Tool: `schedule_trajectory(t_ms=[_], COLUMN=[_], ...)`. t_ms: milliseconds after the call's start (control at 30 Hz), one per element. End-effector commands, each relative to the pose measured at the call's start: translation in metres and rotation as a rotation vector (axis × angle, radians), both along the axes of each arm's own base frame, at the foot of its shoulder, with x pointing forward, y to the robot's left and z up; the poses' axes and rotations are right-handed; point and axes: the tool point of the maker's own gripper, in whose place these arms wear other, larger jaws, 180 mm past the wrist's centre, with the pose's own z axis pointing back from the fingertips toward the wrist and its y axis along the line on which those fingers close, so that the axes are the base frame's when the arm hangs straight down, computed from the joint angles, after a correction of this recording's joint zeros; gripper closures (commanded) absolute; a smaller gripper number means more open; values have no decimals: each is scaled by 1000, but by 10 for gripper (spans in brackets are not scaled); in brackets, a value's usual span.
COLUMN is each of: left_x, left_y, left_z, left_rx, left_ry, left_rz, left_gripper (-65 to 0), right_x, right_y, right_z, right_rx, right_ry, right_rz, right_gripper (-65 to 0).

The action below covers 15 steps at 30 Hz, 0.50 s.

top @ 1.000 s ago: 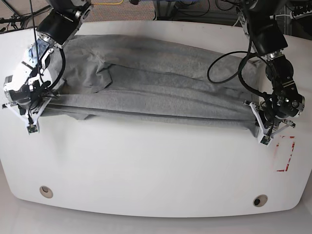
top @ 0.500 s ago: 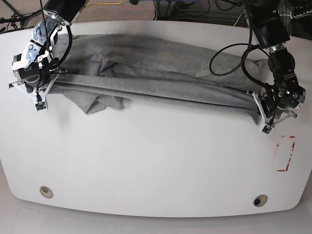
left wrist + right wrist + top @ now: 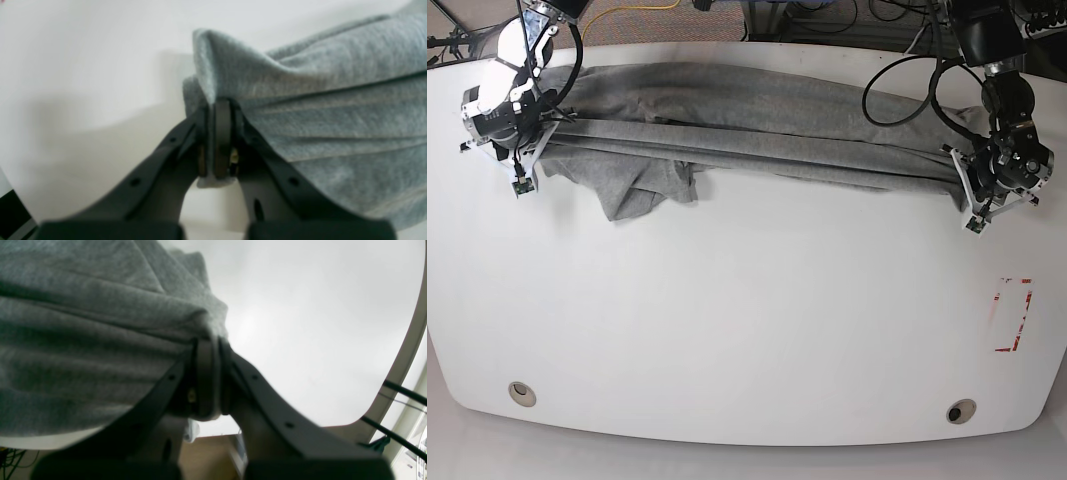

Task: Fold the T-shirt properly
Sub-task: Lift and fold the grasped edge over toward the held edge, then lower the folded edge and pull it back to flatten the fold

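Holding the shirt [image 3: 757,125] taut along the desk's [image 3: 747,340] far edge, both grippers, left [image 3: 217,140] and right [image 3: 206,376], clenched on cloth; I fear the hanging sleeve [image 3: 642,190] bunches underneath.

Light: bright and even, seemingly from overhead.
Glare: the desk [image 3: 747,330] washes out nearly white.
Shadows: soft, faint.
Blur: both wrist views are soft; each hand [image 3: 215,143] is out of focus.
Distortion: desk edges bow in the base view.
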Motion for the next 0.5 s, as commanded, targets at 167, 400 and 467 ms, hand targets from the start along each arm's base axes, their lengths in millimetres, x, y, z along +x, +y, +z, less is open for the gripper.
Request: schedule_trajectory(t_ms=[167, 400, 467], left_x=[-11, -12, -9], left_y=[30, 34, 33], left_z=[21, 34, 44], left_rx=[156, 198, 216], left_ry=[46, 46, 24], left_rz=[14, 21, 19], left_gripper=[-161, -504, -532], right_x=[-7, -4, 2], right_y=[-14, -14, -13], right_z=[7, 10, 15], right_rx=[-65, -62, -50], right_ry=[21, 3, -30], right_rz=[-21, -22, -30], right_gripper=[-271, -476, -466])
